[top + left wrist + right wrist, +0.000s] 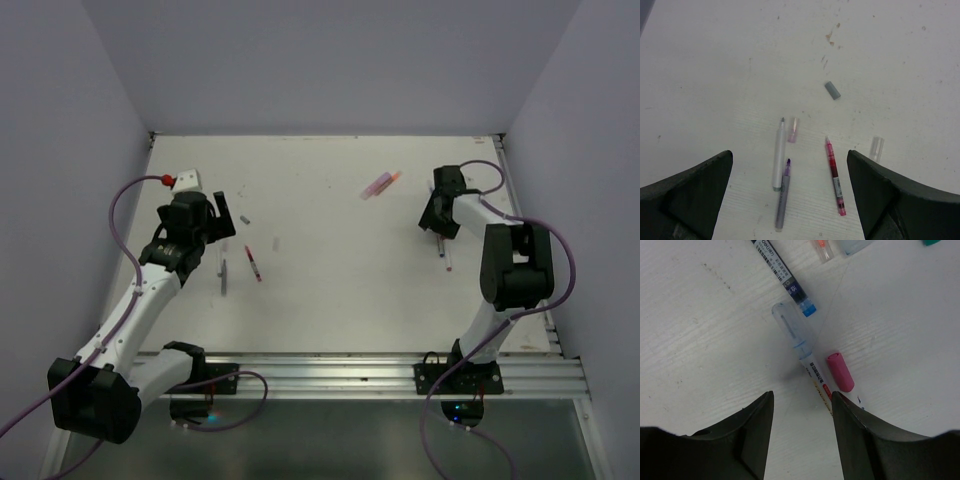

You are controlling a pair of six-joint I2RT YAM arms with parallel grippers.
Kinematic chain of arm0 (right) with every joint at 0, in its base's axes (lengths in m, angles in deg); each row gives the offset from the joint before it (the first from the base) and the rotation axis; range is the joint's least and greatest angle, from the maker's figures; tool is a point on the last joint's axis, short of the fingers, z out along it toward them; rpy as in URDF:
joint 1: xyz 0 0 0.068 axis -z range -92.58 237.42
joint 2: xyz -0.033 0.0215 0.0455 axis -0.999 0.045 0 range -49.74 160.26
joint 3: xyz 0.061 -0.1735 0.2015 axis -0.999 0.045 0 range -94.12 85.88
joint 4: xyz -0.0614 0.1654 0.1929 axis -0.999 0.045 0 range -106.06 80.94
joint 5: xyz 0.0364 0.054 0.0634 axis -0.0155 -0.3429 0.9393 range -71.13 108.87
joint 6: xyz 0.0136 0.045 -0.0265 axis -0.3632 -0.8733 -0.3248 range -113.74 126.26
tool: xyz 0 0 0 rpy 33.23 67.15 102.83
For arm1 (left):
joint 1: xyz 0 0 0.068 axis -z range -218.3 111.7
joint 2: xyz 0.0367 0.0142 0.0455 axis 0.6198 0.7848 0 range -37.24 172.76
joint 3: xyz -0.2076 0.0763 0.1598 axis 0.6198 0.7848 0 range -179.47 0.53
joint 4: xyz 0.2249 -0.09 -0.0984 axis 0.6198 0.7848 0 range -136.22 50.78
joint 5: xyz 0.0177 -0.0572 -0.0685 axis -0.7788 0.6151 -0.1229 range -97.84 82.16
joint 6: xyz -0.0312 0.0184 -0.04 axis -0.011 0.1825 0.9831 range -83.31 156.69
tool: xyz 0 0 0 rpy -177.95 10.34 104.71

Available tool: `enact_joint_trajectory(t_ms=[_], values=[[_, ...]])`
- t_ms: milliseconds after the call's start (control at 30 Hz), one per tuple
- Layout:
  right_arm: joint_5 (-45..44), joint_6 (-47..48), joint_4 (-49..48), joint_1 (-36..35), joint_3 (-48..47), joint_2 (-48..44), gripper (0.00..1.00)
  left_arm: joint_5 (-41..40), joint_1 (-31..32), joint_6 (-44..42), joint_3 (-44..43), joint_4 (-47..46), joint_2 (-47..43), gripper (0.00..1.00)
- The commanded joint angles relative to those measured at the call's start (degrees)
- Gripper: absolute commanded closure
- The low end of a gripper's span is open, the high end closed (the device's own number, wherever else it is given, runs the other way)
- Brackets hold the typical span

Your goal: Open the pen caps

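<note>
Three thin uncapped plastic pens (pixel 835 177) and a loose stubby grey plastic cap (pixel 832 90) lay below the wide-open, empty left gripper (pixel 790 153). The half-open right gripper (pixel 802 395) hovered, grasping nothing, over a white plastic pen (pixel 817 377); its translucent light-blue cap (pixel 790 329) was still on.

The left arm (pixel 140 300) reaches forward with its elbow low, and the left gripper (pixel 790 152) slants forward and down with the jaws spread fully wide. The right arm (pixel 510 265) is folded high at the elbow; the right gripper (pixel 802 395) faces down, its jaws only half apart, gripping nothing
</note>
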Motion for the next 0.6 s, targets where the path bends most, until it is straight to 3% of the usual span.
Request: enact_joint_trajectory(t_ms=[0, 567], values=[[1.8, 1.0, -1.3, 0.4, 1.0, -1.4, 0.47, -0.4, -0.5, -2.1, 0.2, -1.9, -0.3, 0.00], [9.8, 3.0, -2.2, 0.3, 5.1, -3.1, 0.53, 0.1, -0.5, -2.2, 0.2, -2.0, -0.1, 0.00]])
